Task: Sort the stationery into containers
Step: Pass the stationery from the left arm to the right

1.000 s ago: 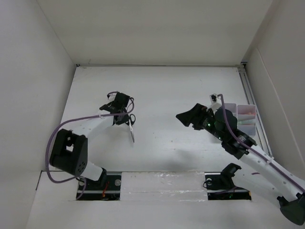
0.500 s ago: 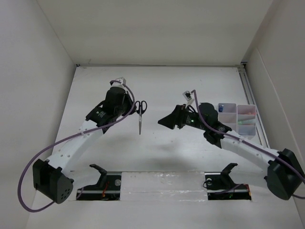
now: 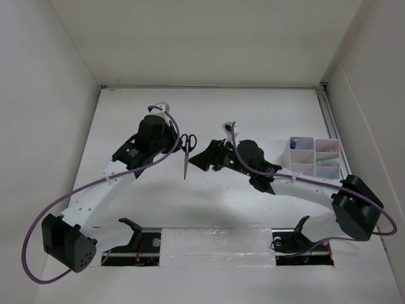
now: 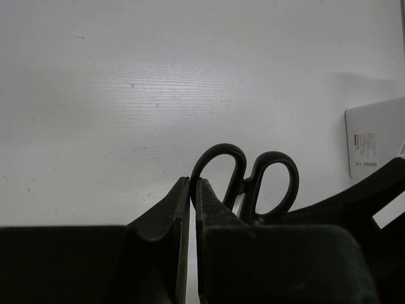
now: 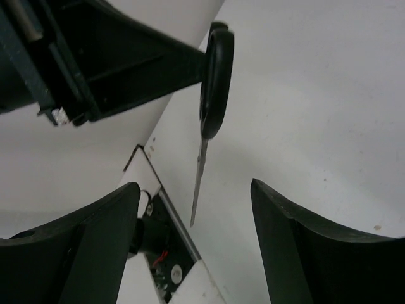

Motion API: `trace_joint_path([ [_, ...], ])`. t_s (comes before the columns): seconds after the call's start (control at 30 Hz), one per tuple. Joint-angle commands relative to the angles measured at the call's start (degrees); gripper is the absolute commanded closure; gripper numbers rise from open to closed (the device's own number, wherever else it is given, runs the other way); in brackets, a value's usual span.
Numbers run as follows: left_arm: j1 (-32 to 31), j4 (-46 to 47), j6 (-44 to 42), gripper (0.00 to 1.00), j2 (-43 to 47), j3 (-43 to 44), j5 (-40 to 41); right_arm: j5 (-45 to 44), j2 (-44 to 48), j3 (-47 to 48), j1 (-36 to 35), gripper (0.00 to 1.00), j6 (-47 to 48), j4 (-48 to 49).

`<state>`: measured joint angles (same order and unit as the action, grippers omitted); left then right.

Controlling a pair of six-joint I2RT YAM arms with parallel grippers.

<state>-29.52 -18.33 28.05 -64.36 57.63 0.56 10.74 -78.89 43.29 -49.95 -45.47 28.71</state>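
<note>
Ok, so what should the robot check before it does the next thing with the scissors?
1. Left gripper clamped on the black-handled scissors: ok, shut at the handles.
2. Scissor blades closed together: ok.
3. Right gripper open: ok, jaws wide apart.
4. Blade lined up with the right gripper's gap: ok in the right wrist view.
5. Right gripper gripping the scissors: not ok, no contact yet.
6. Free compartment in the organiser: cannot tell from here.
</note>
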Motion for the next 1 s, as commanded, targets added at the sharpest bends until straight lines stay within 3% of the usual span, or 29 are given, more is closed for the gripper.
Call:
trace_joint_path([
  [0.0, 0.07, 1.8, -0.9, 1.0, 2.04, 0.73, -1.79, -7.84, -2.83, 4.34, -1.11, 0.24, -0.67, 5.57],
  [0.23, 0.07, 2.33, -1.42, 1.0, 2.57, 0.21, -3.63, -7.23, -7.85, 9.44, -1.11, 0.32, -0.14, 5.57],
  [0.4, 0.07, 2.33, -1.95, 1.0, 2.57, 0.21, -4.24, -7.75, -9.79, 11.38, -1.64, 0.51, 0.39, 5.57],
  [0.57, 0.07, 2.33, -1.95, 1.0, 2.57, 0.21, -4.78, -7.75, -10.4, 12.43, -1.64, 0.61, 0.39, 5.57],
  [0.67, 0.07, 2.33, -1.95, 1.0, 2.57, 0.21, -4.78, -7.75, -11.54, 13.48, -1.64, 0.83, 0.39, 5.04],
  [0.7, 0.07, 2.33, -1.95, 1.0, 2.57, 0.21, -4.78, -7.75, -11.55, 13.49, -1.64, 0.83, 0.39, 5.04],
  [0.73, 0.07, 2.33, -1.95, 1.0, 3.09, 0.21, -4.78, -7.75, -11.55, 13.49, -1.64, 0.97, 0.39, 4.43],
  [0.77, 0.07, 2.33, -1.95, 1.0, 3.1, 0.21, -4.78, -7.75, -11.55, 14.01, -1.64, 1.0, 0.39, 4.43],
  [0.97, 0.07, 2.33, -1.95, 1.0, 3.63, 0.21, -4.16, -7.23, -11.55, 14.02, -1.64, 1.0, 0.91, 3.9],
])
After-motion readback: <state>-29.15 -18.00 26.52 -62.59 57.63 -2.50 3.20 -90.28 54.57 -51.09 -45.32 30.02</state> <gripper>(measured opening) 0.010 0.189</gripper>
